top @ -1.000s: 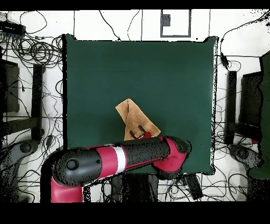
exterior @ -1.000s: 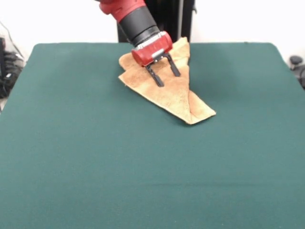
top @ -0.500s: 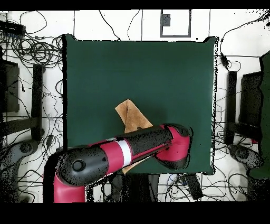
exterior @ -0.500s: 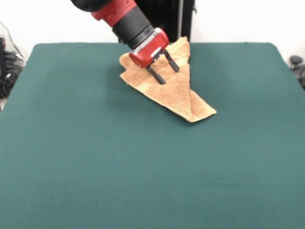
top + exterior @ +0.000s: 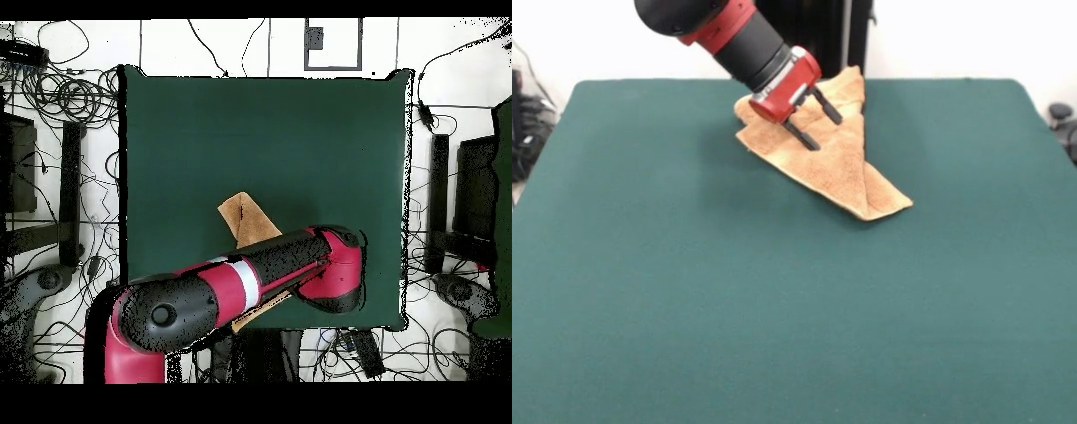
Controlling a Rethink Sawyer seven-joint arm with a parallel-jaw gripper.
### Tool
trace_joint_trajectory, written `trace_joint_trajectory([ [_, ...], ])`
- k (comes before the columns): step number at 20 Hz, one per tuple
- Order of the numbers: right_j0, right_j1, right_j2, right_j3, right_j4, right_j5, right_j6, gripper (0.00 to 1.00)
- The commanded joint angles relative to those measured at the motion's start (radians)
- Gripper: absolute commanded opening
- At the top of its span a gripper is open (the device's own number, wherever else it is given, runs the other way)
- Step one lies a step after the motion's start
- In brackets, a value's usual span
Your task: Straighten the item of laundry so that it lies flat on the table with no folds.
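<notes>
As your front camera showed it, the towel (image 5: 823, 143) lay folded into a triangle near the table's (image 5: 689, 291) far edge, and the gripper (image 5: 820, 125) stood spread apart over it, grasping nothing. From overhead, you saw the arm (image 5: 250, 285) covering most of the towel (image 5: 243, 215).

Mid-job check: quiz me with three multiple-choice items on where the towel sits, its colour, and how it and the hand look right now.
1. Where on the table is the towel in the front view?
A. near edge
B. far edge, around the middle
C. left corner

2. What colour is the towel?
A. orange-tan
B. blue
C. white

3. How are the towel and the hand?
A. flat, hand shut
B. folded into a triangle, hand open above it
C. hanging in the air

Key: 1 B, it lies close to the far edge. 2 A, tan cloth against green felt. 3 B, a doubled layer shows and the fingers stand apart.
</notes>
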Motion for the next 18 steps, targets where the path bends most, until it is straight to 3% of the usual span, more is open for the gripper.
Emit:
trace_joint_trajectory([
  [1, 0.005, 0.094, 0.221, -0.07, -0.058, 0.174, 0.33, 1.0],
  [4, 0.012, 0.083, 0.206, -0.055, -0.043, 0.24, 0.317, 1.0],
  [6, 0.009, 0.069, 0.188, -0.027, 0.016, 0.3, 0.195, 1.0],
  [18, -0.016, 0.072, 0.184, -0.022, 0.022, 0.327, 0.164, 1.0],
])
